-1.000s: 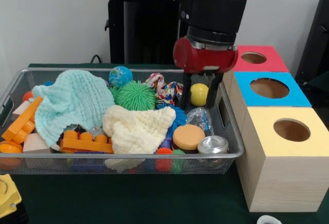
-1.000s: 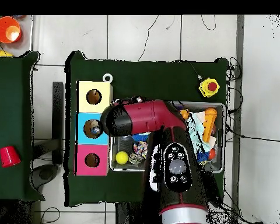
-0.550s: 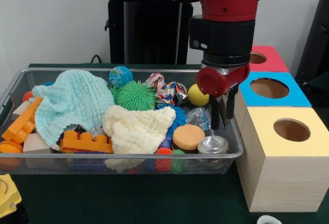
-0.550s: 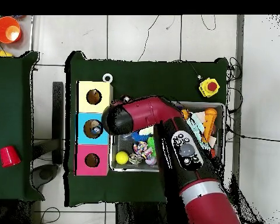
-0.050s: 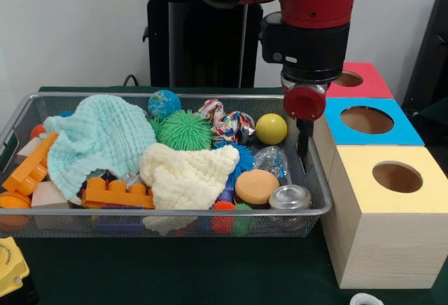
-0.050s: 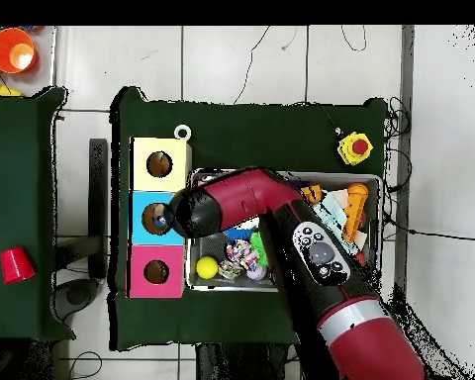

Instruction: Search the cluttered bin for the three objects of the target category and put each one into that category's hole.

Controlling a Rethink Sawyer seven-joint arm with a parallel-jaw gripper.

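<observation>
The wire bin (image 5: 175, 214) holds a clutter of toys: a yellow ball (image 5: 271, 129) at its right far end, a green spiky ball (image 5: 185, 131), a mint cloth (image 5: 98, 140), a cream cloth (image 5: 185, 175) and a metal tin (image 5: 290, 198); beside it stand the red box (image 5: 353, 80), blue box (image 5: 367, 122) and yellow box (image 5: 395, 207), each with a hole; the gripper (image 5: 304, 152) hangs over the bin's right edge next to the blue box, seen edge-on, so whether it is parted or closed cannot be told.

Bin (image 5: 21, 112) is sitting on table (image 5: 210, 270), three boxes (image 5: 381, 207) standing in a row against its right side. Ball (image 5: 271, 129) is lying in the far right part, jar (image 5: 290, 199) at the near right corner, cloth (image 5: 98, 137) lying left.
</observation>
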